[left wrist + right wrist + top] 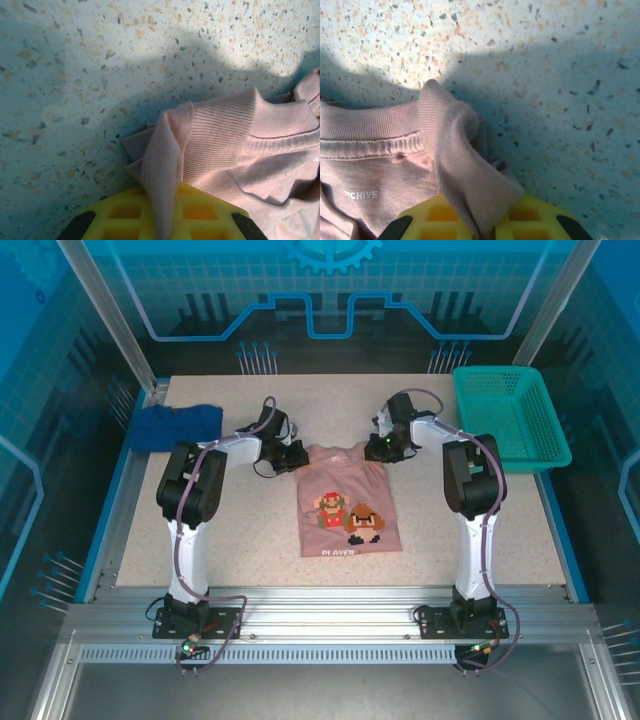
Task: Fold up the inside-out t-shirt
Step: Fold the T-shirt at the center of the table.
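The t-shirt [345, 510] lies in the middle of the table as a narrow dusty-pink strip, a pixel-game print facing up and its collar at the far end. My left gripper [296, 456] sits at the far left corner of the shirt. In the left wrist view its yellow fingers [120, 212] are shut on a raised fold of ribbed pink fabric [215, 135]. My right gripper [379, 448] sits at the far right corner. In the right wrist view its yellow fingers [535, 217] pinch a fold of the collar edge [455, 150].
A dark blue cloth [176, 425] lies bunched at the far left of the speckled table [440, 529]. A teal mesh basket [510, 416] stands at the far right edge. Blue enclosure walls surround the table.
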Tool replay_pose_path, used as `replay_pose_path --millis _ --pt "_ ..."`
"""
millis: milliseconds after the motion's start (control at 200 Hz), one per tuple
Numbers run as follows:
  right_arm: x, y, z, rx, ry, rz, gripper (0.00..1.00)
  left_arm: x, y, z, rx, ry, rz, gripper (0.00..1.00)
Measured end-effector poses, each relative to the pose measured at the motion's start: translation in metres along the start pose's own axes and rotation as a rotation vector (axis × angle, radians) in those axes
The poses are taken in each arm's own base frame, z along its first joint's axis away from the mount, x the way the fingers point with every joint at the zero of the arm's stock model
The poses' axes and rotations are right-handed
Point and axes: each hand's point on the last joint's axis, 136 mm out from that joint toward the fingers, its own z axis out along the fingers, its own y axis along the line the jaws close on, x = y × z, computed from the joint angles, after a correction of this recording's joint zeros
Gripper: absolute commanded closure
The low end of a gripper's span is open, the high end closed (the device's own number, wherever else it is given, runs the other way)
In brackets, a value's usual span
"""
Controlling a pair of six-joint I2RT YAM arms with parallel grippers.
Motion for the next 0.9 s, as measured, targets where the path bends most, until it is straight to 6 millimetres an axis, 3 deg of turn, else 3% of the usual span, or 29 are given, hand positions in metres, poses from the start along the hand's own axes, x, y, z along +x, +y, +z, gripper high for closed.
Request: replay_pose_path --millis 130,310,440,555,720,900 --pt "-0.002 -0.002 -0.002 -0.022 -0.032 0.003 1.0 -0.003 0.003 -0.002 0.037 -0.003 -0.026 1.0" --pt "-0.008 -0.012 -0.017 -0.04 -0.103 0.033 1.0 -0.009 0.002 -0.003 0.083 -0.018 -0.036 1.0" --pt "-0.027 -0.004 -0.027 -0.075 -0.183 0.024 1.0 -0.025 -0.004 -0.004 0.105 -0.055 -0.018 1.0" --pt "-0.049 0.007 -0.039 -0.096 -0.25 0.0 1.0 -0.053 -0.016 -0.012 0.13 -0.107 0.006 1.0" --pt "-0.107 0.04 -0.085 -0.135 -0.401 -0.079 1.0 -0.118 -0.054 -0.058 0.193 -0.255 0.08 1.0" --pt "-0.176 0.099 -0.179 -0.194 -0.644 -0.226 1.0 -0.188 -0.106 -0.139 0.263 -0.465 0.21 1.0"
